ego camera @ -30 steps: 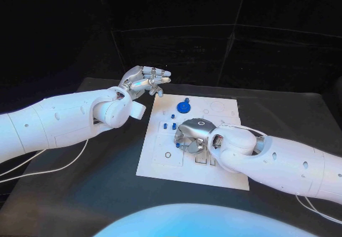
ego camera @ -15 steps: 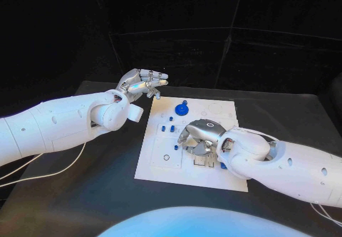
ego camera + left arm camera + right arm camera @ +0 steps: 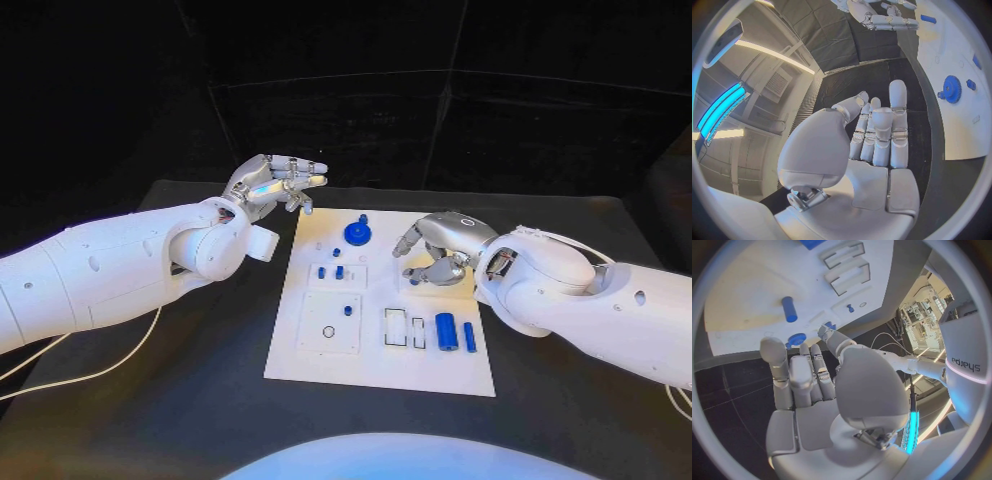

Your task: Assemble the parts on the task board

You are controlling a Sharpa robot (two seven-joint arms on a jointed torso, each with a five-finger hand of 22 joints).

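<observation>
Fingers of my right hand (image 3: 437,255) curl loosely over the board (image 3: 378,372), holding nothing; my left hand (image 3: 270,183) hovers empty off its far left corner. Nearest, two blue pins (image 3: 447,331) lie near the board's right edge: light, stiff, slippery, best pinched mid-length.

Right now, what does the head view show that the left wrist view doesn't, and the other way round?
Head view alone: the near edge of the white board on the black table, and the rectangular slots cut in the board. Left wrist view alone: the palm of the left robot hand, bare, with nothing in it. Both: the blue gear on the board, the left robot hand, and the right robot hand at the board's far right part.
</observation>
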